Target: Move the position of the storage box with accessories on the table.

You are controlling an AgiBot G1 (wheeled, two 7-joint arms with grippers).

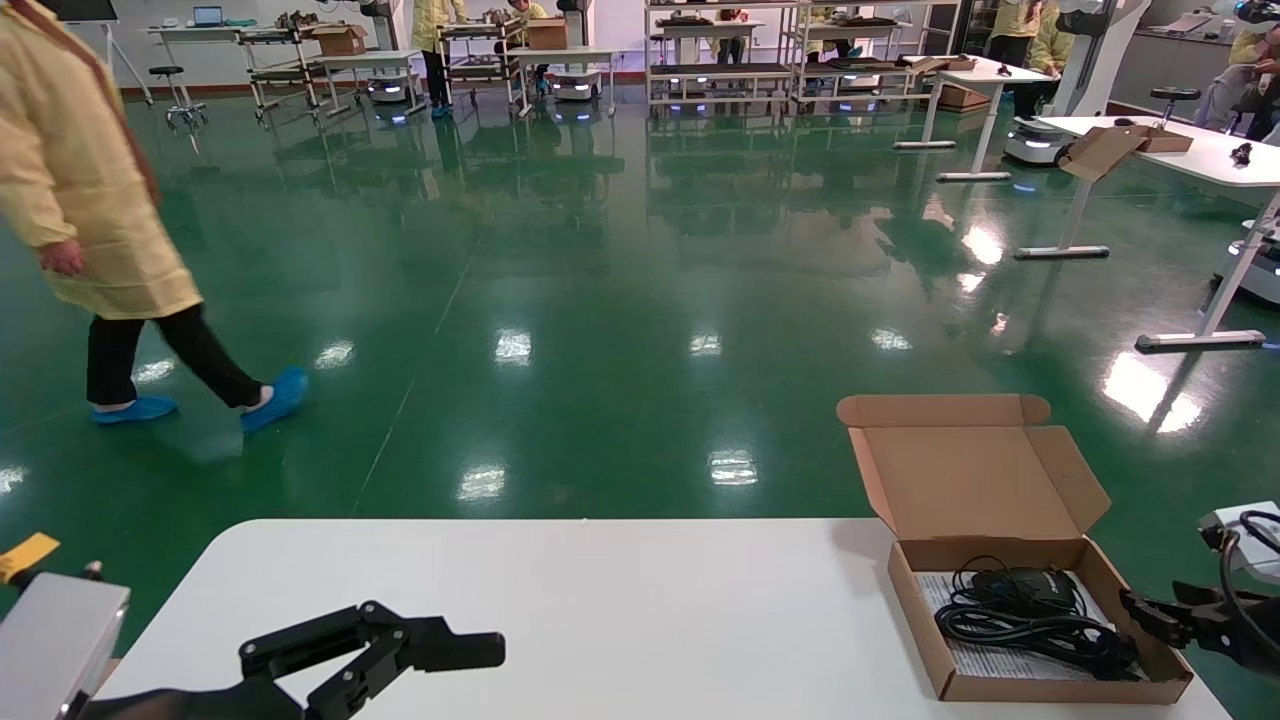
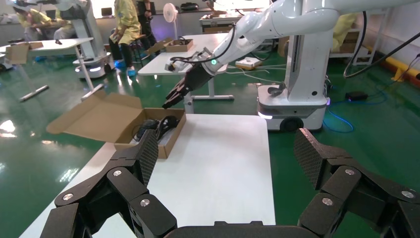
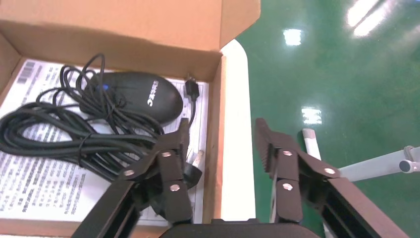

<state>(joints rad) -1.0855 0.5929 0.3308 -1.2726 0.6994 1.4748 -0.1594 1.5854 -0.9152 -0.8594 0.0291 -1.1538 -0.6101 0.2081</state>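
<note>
Open brown cardboard storage box at white table's right edge, right gripper fingers apart straddling its side wall, left gripper spread wide, idle.

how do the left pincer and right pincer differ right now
The right pincer sits at the storage box, its jaws straddling the box's side wall. The left pincer hangs over bare table, far from the box and holding nothing. Both are black and both open.
</note>
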